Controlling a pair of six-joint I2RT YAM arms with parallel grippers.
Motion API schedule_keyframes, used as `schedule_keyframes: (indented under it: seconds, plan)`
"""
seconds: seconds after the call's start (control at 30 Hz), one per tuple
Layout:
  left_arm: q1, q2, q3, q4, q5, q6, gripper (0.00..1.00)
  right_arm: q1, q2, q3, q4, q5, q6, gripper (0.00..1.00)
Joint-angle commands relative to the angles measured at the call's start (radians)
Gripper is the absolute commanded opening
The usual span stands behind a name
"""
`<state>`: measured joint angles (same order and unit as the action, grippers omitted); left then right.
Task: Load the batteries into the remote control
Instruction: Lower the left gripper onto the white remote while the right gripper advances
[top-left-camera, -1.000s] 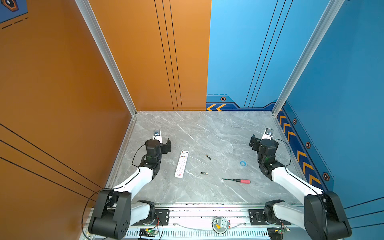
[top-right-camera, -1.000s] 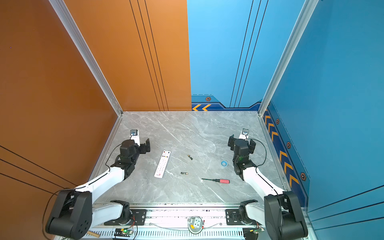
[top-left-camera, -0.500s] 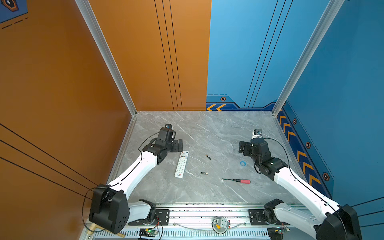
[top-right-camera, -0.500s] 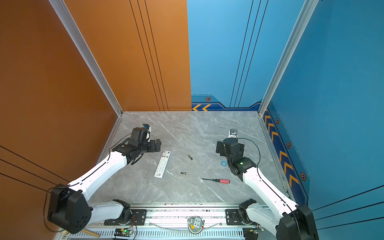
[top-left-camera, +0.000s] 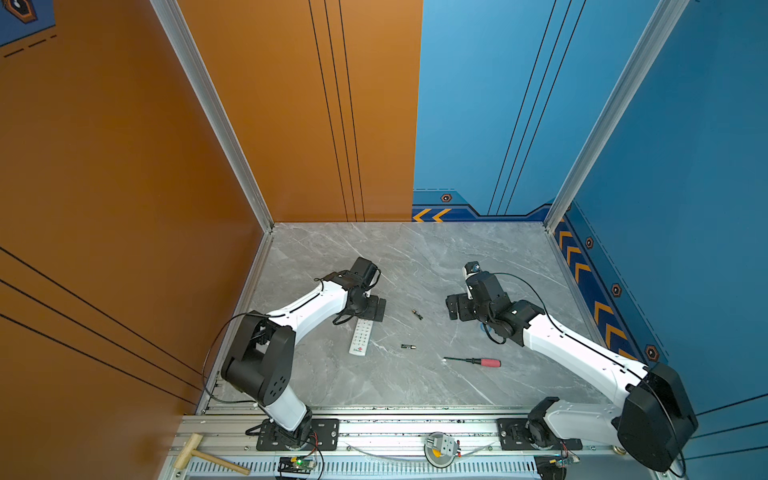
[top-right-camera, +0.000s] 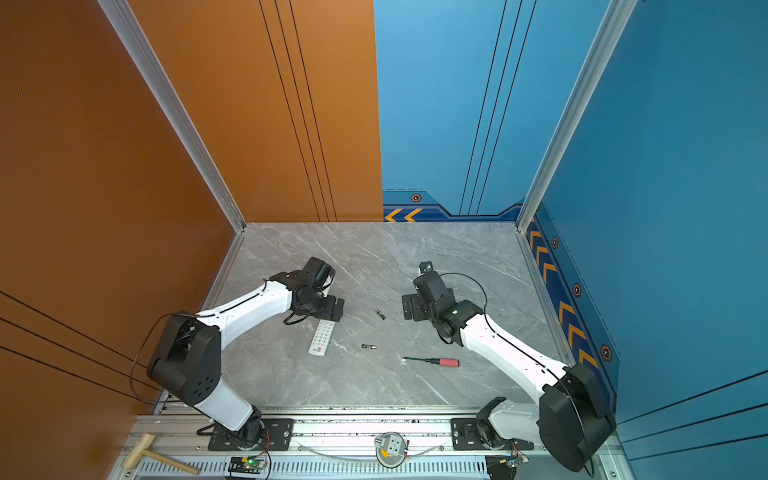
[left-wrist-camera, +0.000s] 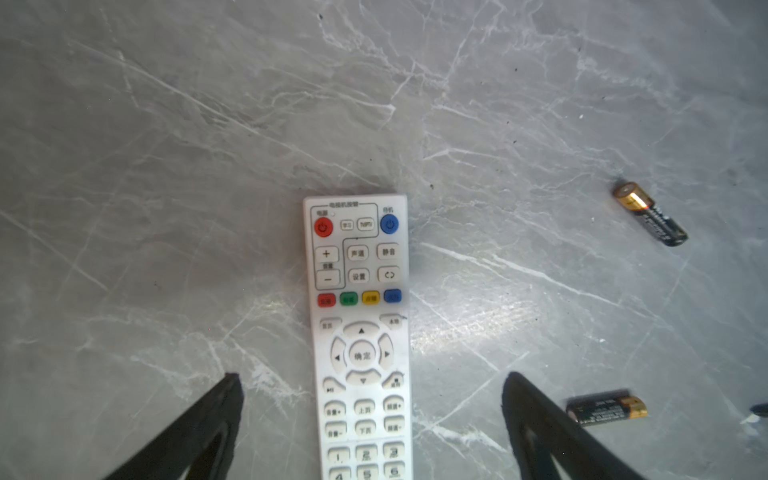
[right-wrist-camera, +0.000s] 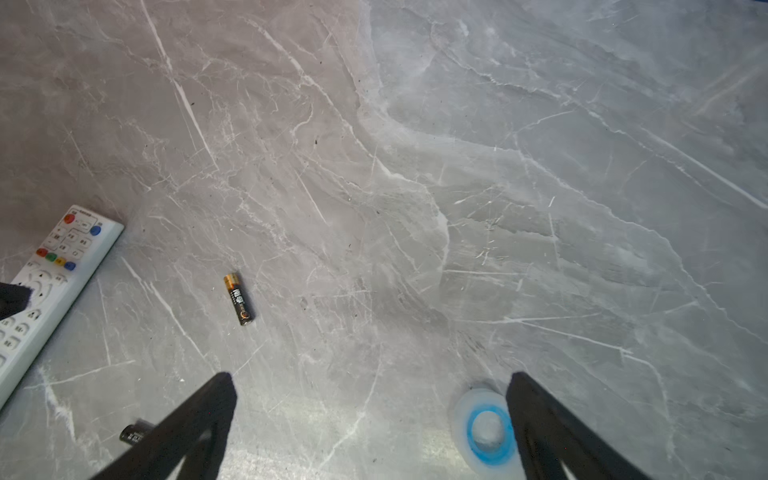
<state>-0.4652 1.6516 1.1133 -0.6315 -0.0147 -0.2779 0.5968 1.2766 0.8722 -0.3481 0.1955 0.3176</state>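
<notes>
Both top views look from high over the rail (top-left-camera: 415, 419), tilted down on the whole table (top-left-camera: 415, 257), side by side, sharing nearly everything. My left wrist camera's in close now, looking down along the remote (left-wrist-camera: 359, 332) past my left gripper (left-wrist-camera: 370, 376). My right wrist camera's close too, looking past my right gripper (right-wrist-camera: 372, 376) across the table. Both wrist views share the remote's coloured-button end and a battery (right-wrist-camera: 239, 298).

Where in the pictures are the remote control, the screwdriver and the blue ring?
remote control (left-wrist-camera: 360, 316): left wrist view, on its button face.
screwdriver (top-left-camera: 491, 363): in a top view, on the red handle.
blue ring (right-wrist-camera: 471, 432): right wrist view, on its blue band.
</notes>
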Motion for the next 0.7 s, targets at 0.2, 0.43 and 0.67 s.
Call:
schedule_keyframes:
  seconds: [0.2,0.43,0.67]
  plan:
    - [-0.009,0.122,0.051,-0.056,-0.048,0.01,0.98,0.014,0.055,0.061,-0.045,-0.069,-0.037,1.0]
    - [-0.016,0.153,0.055,-0.056,-0.084,-0.007,0.96,0.015,0.075,0.082,-0.05,-0.082,-0.051,1.0]
    - [-0.025,0.165,0.054,-0.057,-0.104,-0.011,0.87,0.012,0.066,0.087,-0.052,-0.084,-0.058,1.0]
